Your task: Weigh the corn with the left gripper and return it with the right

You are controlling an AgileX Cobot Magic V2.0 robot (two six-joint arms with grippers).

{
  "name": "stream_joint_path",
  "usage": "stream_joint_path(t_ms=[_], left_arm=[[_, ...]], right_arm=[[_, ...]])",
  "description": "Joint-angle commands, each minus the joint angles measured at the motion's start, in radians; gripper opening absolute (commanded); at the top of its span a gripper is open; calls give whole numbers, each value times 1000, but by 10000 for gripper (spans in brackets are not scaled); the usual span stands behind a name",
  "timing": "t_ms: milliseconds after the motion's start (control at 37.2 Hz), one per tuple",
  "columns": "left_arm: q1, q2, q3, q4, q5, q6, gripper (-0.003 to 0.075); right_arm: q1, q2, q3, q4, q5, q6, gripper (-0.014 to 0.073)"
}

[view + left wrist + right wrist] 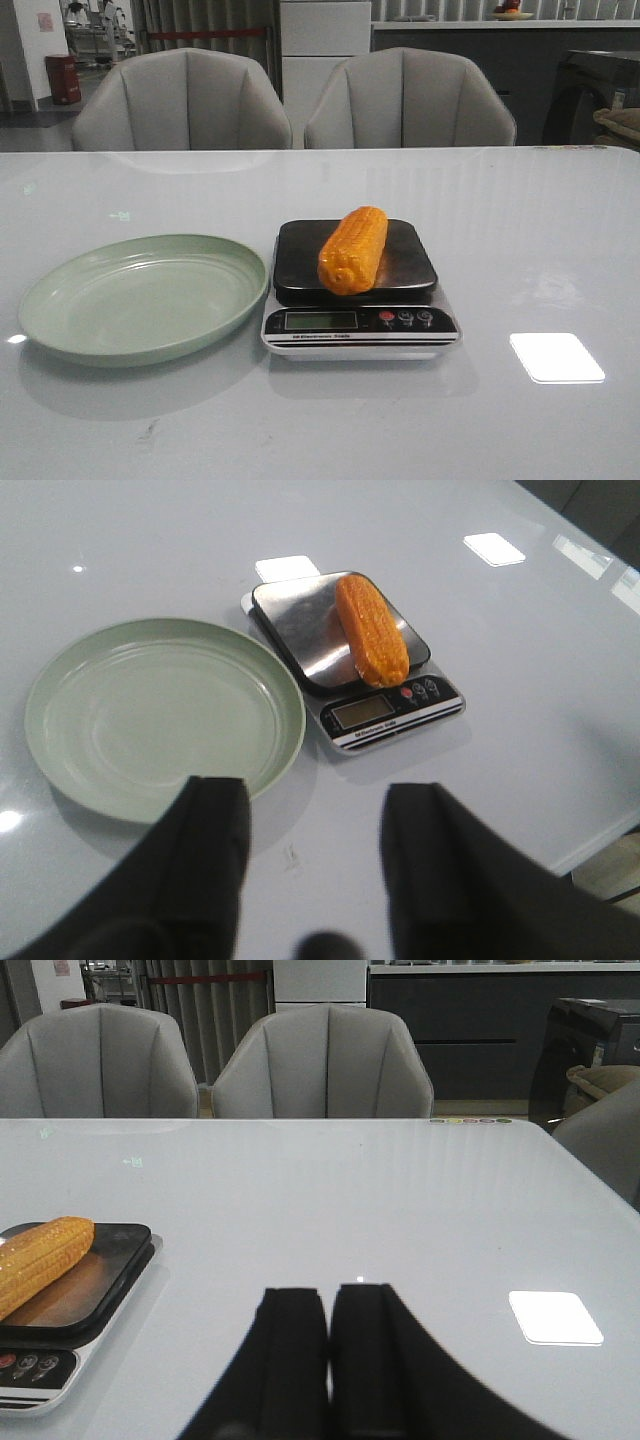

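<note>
One corn (353, 250) lies on black platform of scale (360, 332), lengthwise front to back. Green plate (140, 296) just left of scale on table (530, 230). Left hand (312, 865) half open and closing, holding nothing, above table. Right hand (328, 1345) slightly open, holding nothing.

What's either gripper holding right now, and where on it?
Nothing. The corn lies on the scale; left gripper open, right gripper slightly open and empty.
</note>
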Motion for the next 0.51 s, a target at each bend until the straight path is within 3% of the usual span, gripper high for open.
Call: stream_joint_path(t_ms=[0, 81, 484], left_arm=[[0, -83, -7, 22, 16, 5, 99], [0, -142, 10, 36, 49, 5, 137], [0, -400, 76, 72, 23, 9, 114]], right_arm=[[-5, -18, 7, -12, -79, -7, 176], [-5, -18, 7, -12, -79, -7, 176], [-5, -18, 7, -12, -81, -7, 176]])
